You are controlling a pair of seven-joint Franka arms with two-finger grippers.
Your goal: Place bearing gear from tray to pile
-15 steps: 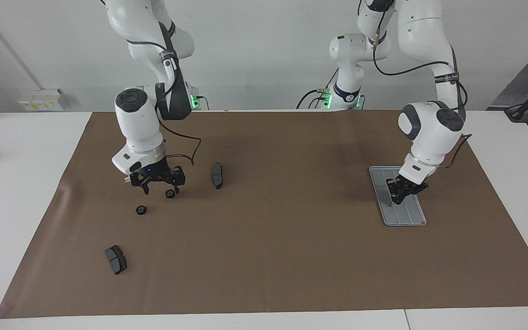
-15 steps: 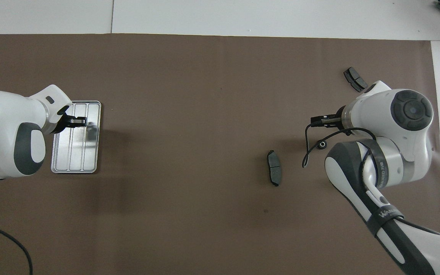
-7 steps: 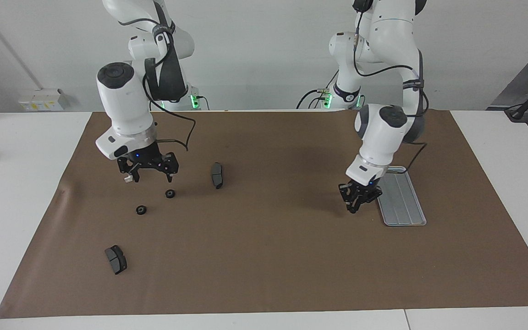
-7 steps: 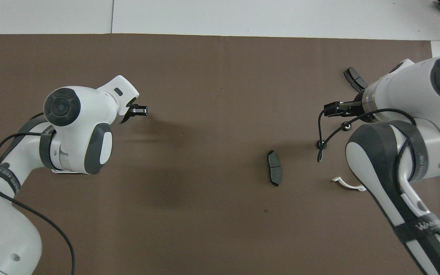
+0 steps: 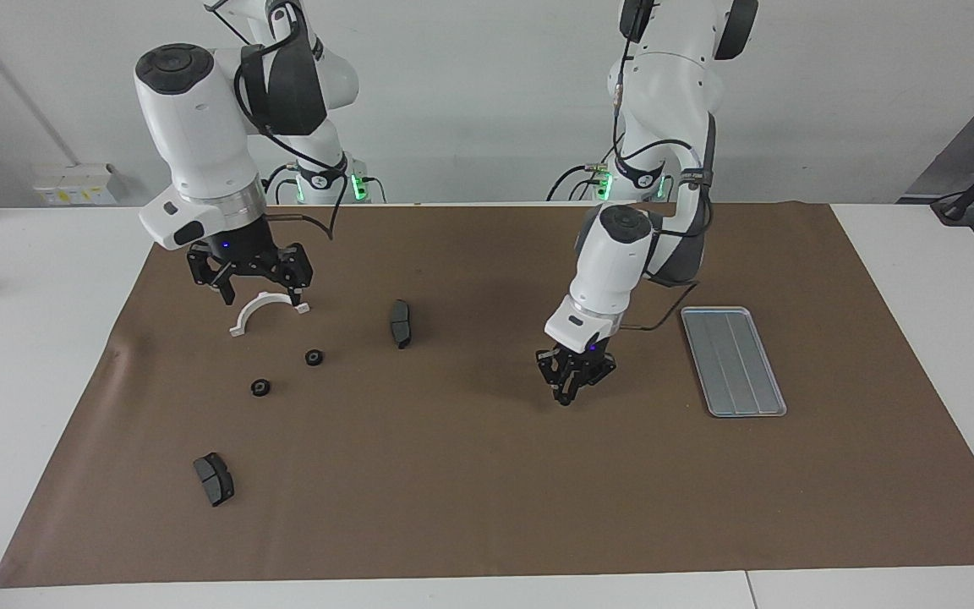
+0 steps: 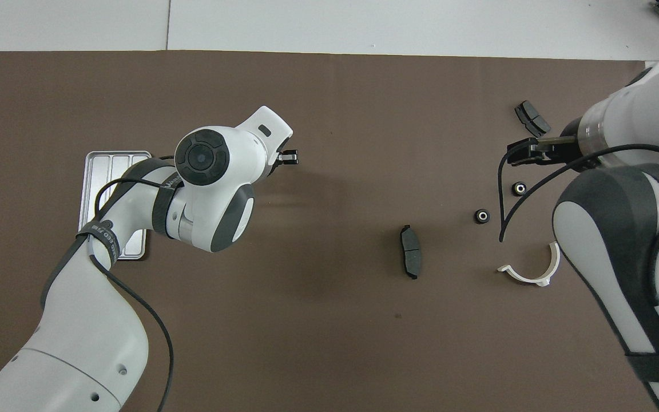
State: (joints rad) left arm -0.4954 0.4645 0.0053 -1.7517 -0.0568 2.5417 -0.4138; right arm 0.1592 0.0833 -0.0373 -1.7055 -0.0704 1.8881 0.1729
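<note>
The silver-grey tray [image 5: 733,360] lies toward the left arm's end of the mat with nothing in it; it also shows in the overhead view [image 6: 113,166]. My left gripper [image 5: 570,391] hangs over the bare mat between the tray and the pile, shut on a small bearing gear that the fingers mostly hide; it also shows in the overhead view [image 6: 289,157]. The pile holds a white half-ring bracket [image 5: 267,311], two dark brake pads [image 5: 401,322] [image 5: 214,478] and two bearing gears [image 5: 314,357] [image 5: 260,387]. My right gripper [image 5: 248,286] is open and empty, raised over the pile.
A brown mat [image 5: 487,491] covers the table. In the overhead view the bracket [image 6: 530,272], the gears [image 6: 481,216] [image 6: 519,188] and the pads [image 6: 411,251] [image 6: 531,118] lie spread at the right arm's end.
My left gripper has left the tray and travelled over the mat toward the pile. My right gripper has risen, uncovering the white bracket.
</note>
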